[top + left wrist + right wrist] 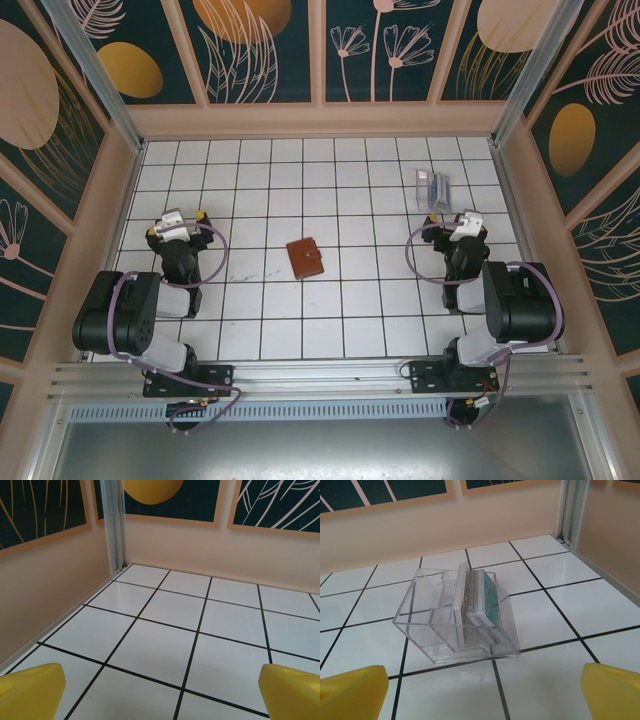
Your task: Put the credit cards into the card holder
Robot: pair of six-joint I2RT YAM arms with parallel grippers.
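Note:
The credit cards [476,600] stand on edge as a stack inside a clear plastic box [422,625], with a teal card facing right. In the top view the cards [436,188] sit at the back right. The card holder [305,259], a reddish-brown wallet, lies shut near the middle of the tiled floor. My right gripper [485,692] is open just in front of the box, its yellow fingertips [352,690] wide apart with nothing between them. My left gripper [162,692] is open over bare tiles at the left [181,216], far from the wallet.
Peach walls enclose the white tiled floor [330,310] on three sides. A metal corner post [114,525] stands ahead of the left gripper, and another post [572,510] rises behind the box on the right. Both arm bases sit at the near edge.

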